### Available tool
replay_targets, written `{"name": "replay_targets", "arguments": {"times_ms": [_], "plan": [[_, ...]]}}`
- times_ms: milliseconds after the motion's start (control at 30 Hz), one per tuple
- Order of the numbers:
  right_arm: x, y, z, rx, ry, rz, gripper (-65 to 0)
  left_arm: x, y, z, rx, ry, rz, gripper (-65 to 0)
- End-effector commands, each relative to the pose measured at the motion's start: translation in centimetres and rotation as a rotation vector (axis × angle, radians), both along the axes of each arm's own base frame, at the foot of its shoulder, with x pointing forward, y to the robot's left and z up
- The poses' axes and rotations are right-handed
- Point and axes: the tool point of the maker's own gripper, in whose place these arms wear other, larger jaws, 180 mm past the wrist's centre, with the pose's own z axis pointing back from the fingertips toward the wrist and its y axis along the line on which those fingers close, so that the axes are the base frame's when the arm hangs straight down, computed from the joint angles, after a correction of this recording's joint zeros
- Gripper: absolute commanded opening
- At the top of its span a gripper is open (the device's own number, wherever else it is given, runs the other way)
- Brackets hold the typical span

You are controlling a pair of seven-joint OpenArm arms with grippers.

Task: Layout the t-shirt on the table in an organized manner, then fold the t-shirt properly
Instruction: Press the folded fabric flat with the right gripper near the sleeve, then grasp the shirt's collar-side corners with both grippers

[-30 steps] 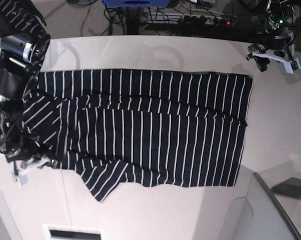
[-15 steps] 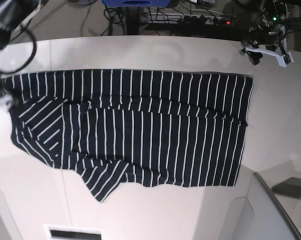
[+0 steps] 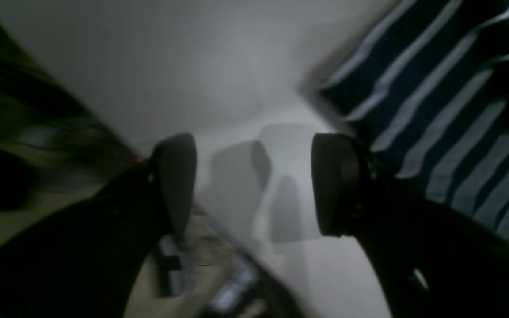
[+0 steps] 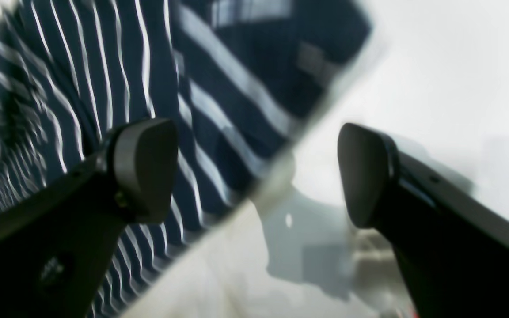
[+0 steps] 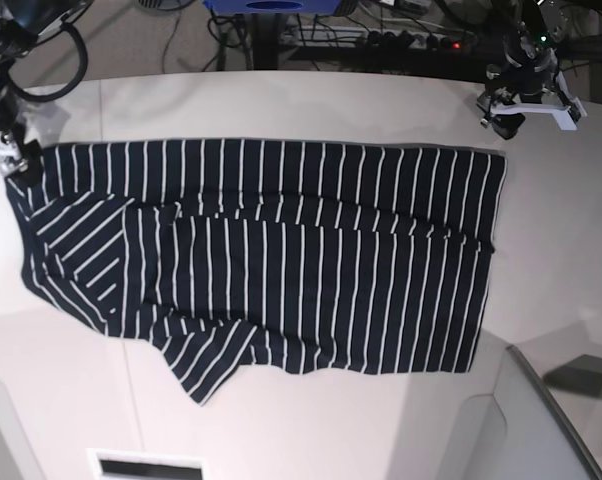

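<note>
A big, smooth, off-white desk [image 5: 311,100] with a curved edge is seen from above. A soft, dark navy t-shirt with thin white stripes [image 5: 281,255] is spread flat across the middle of it. One corner at the near left is folded over, and a crease runs across the cloth. A thin dark line is seen in the desk top at the near right.

Behind the desk the floor is dark, and black cables and a power strip with a small red light [image 5: 421,42] are seen there. A blue thing [image 5: 271,5] sits at the top edge.

The left hand [image 3: 254,181] is held above bare desk beside the shirt's far right corner, spread apart with nothing between its pads. The right hand [image 4: 259,172] is held over the shirt's far left edge, spread wide and gripping nothing.
</note>
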Motion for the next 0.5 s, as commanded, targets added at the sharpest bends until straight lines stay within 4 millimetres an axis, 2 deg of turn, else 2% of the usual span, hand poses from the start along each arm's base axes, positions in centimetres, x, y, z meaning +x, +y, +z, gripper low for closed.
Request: {"name": "replay_targets", "arguments": {"times_ms": [0, 100, 200, 267, 333, 367, 467], "plan": [[-0.1, -0.3, -0.4, 0.008, 0.02, -0.003, -13.8, -0.4, 0.7, 0.2, -0.008, -0.015, 0.021, -25.3], [0.1, -0.6, -1.2, 0.038, 0.032, -0.006, -22.2, -0.9, 1.0, -0.9, -0.093, -0.03, 0.068, -25.3], [-0.1, -0.5, -1.8, 0.056, 0.046, -0.004, -34.8, -1.9, 1.0, -2.2, -0.138, -0.013, 0.101, -25.3], [-0.2, -0.4, -1.9, 0.059, 0.049, -0.003, -45.3, -2.0, 0.9, -2.4, -0.142, -0.009, 0.105, -25.3], [-0.3, -0.2, -2.0, 0.063, 0.053, 0.001, -60.0, -2.0, 0.7, -2.4, -0.147, -0.011, 0.108, -25.3], [-0.3, -0.2, -2.0, 0.064, 0.055, 0.002, -65.0, -1.8, 0.7, -2.4, -0.15, -0.015, 0.109, -25.3], [-0.4, -0.2, -2.0, 0.063, 0.058, 0.003, -64.2, -1.6, 0.7, -2.3, -0.148, -0.022, 0.11, -25.3]]}}
